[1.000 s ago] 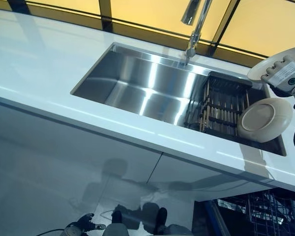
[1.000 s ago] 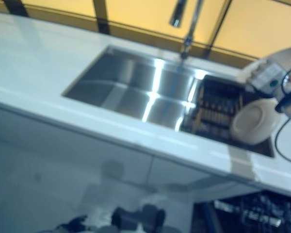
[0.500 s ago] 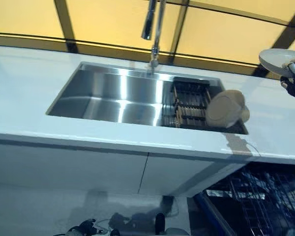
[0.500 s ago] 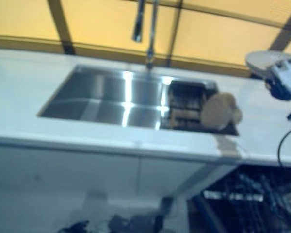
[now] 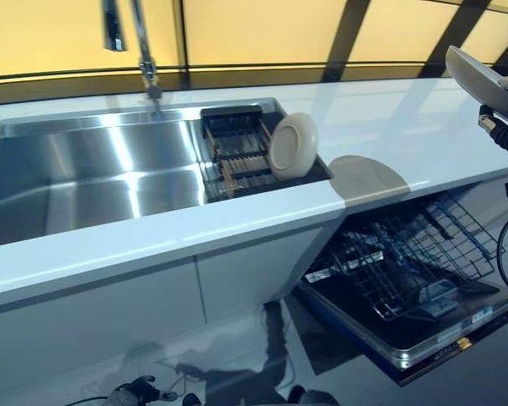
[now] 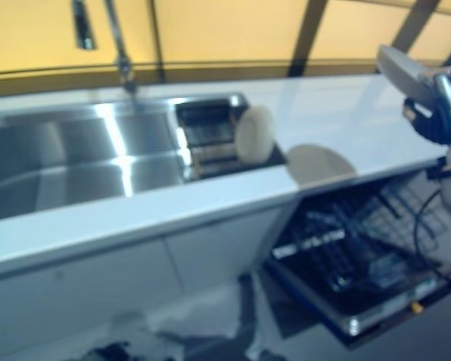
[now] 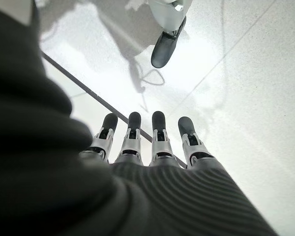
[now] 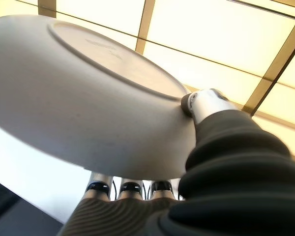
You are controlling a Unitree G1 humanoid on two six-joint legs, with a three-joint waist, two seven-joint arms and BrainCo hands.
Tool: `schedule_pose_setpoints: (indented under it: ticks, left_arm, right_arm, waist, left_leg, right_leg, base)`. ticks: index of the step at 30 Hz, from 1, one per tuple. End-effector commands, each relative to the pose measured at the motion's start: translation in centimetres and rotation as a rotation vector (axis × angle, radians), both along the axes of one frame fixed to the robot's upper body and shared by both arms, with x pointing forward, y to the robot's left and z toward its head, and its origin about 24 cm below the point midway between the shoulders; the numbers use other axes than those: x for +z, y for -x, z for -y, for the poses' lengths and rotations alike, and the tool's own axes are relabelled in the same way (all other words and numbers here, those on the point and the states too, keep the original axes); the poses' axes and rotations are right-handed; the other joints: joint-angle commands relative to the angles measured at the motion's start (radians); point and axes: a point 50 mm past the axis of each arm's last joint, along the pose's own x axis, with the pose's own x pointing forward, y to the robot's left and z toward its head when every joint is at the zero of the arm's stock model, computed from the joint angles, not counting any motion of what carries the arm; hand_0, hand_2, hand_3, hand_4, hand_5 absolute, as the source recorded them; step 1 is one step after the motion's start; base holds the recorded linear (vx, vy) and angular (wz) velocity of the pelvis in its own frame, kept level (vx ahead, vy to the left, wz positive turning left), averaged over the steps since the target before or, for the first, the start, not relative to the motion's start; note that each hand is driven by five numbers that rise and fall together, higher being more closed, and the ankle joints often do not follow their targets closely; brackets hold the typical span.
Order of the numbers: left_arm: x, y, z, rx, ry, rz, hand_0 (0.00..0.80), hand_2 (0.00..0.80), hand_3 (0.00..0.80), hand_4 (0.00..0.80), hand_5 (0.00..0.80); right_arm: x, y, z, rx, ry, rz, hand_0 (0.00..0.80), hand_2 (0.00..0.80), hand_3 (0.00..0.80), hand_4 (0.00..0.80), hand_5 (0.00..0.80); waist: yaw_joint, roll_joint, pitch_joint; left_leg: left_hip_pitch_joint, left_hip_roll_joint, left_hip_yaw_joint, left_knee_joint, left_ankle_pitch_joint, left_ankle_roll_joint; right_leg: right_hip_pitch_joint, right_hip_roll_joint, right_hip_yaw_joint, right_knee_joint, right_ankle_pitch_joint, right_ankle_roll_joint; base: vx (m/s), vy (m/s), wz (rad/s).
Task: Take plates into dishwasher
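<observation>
- Down low, the left hand [image 7: 152, 147] hangs over the pale floor [image 7: 246, 88], fingers straight and apart, nothing in them.
- Next up, the dishwasher [image 5: 406, 288]: door dropped flat, wire rack [image 5: 415, 254] pulled out over it below the counter's front edge, and open air above the rack.
- On to the white counter [image 5: 389, 127]; right of the sink it runs bare to the far wall, apart from a round shadow near the front edge.
- In the steel sink [image 5: 85, 178], the big left basin is open; a dark slatted drying rack [image 5: 237, 156] fills the right end.
- One cream plate [image 5: 292, 145] stands on edge in that rack, leaning at its right side.
- Far right, the right hand [image 5: 501, 127] is up above the counter's end, clamped on a second plate [image 8: 83, 98]: thumb on the plate's underside by its foot ring, fingers on the upper, inner face, plate tilted.
- At the back, the faucet [image 5: 140, 51] rises behind the sink.
</observation>
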Motion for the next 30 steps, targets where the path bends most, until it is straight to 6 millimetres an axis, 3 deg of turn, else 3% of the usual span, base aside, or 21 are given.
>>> schedule_pose_setpoints:
  ticks: [1, 4, 9, 13, 17, 30]
  left_arm:
    - [0.5, -2.4, 0.6, -0.036, 0.02, 0.064, 0.0, 0.0, 0.0, 0.0, 0.0]
    - [0.5, -2.9, 0.9, -0.033, 0.028, 0.084, 0.0, 0.0, 0.0, 0.0, 0.0]
    - [0.5, -3.6, 1.9, -0.059, 0.051, 0.107, 0.0, 0.0, 0.0, 0.0, 0.0]
    - [0.1, -4.1, 4.2, -0.104, 0.115, 0.135, 0.0, 0.0, 0.0, 0.0, 0.0]
    - [-0.1, -4.3, 5.7, -0.135, 0.141, 0.15, 0.0, 0.0, 0.0, 0.0, 0.0]
    - [0.4, -6.4, 7.5, -0.137, 0.174, 0.203, 0.0, 0.0, 0.0, 0.0, 0.0]
  right_arm:
    - [1.4, 0.0, 0.9, 0.003, -0.187, 0.131, 0.8, 0.8, 0.8, 0.8, 0.8]
    - [0.5, 0.0, 0.5, 0.028, -0.24, 0.126, 0.8, 0.8, 0.8, 0.8, 0.8]
    - [-0.3, 0.0, 0.1, 0.053, -0.316, 0.107, 0.8, 0.8, 0.8, 0.8, 0.8]
    - [-1.3, -0.3, -0.5, 0.077, -0.374, 0.063, 0.8, 0.8, 0.8, 0.8, 0.8]
    - [-2.3, -0.6, -0.9, 0.101, -0.434, 0.036, 0.8, 0.8, 0.8, 0.8, 0.8]
    - [-4.7, -1.7, -2.7, 0.202, -0.52, -0.072, 0.8, 0.8, 0.8, 0.8, 0.8]
  waist:
    - [-0.009, 0.0, 0.025]
    - [-0.013, -0.001, 0.03]
    - [-0.037, 0.005, 0.044]
    - [-0.071, 0.033, 0.071]
    - [-0.099, 0.061, 0.09]
    - [-0.165, 0.149, 0.158]
  left_leg:
    - [-0.063, -0.081, -0.093, -0.002, -0.073, 0.059]
    - [-0.072, -0.065, -0.073, 0.002, -0.065, 0.05]
    - [-0.08, -0.053, -0.089, 0.017, -0.063, 0.034]
    - [-0.091, -0.045, -0.096, 0.013, -0.023, 0.009]
    - [-0.099, -0.04, -0.111, -0.004, -0.002, -0.02]
    - [-0.106, -0.027, -0.094, -0.013, 0.017, -0.069]
  right_leg:
    - [0.062, -0.057, 0.058, 0.014, -0.082, 0.06]
    - [0.053, -0.039, 0.049, -0.003, -0.095, 0.062]
    - [0.037, 0.007, 0.086, -0.02, -0.126, 0.048]
    - [0.006, 0.045, 0.123, -0.027, -0.133, -0.004]
    - [-0.009, 0.067, 0.148, -0.064, -0.118, -0.02]
    - [-0.084, 0.066, 0.159, -0.104, -0.088, -0.041]
  base:
    - [-0.084, -0.225, -0.86]
    - [-0.064, -0.21, -0.79]
    - [-0.037, -0.235, -0.22]
    - [-0.097, -0.201, -0.06]
    - [-0.074, -0.137, -0.01]
    - [-0.081, -0.042, -0.06]
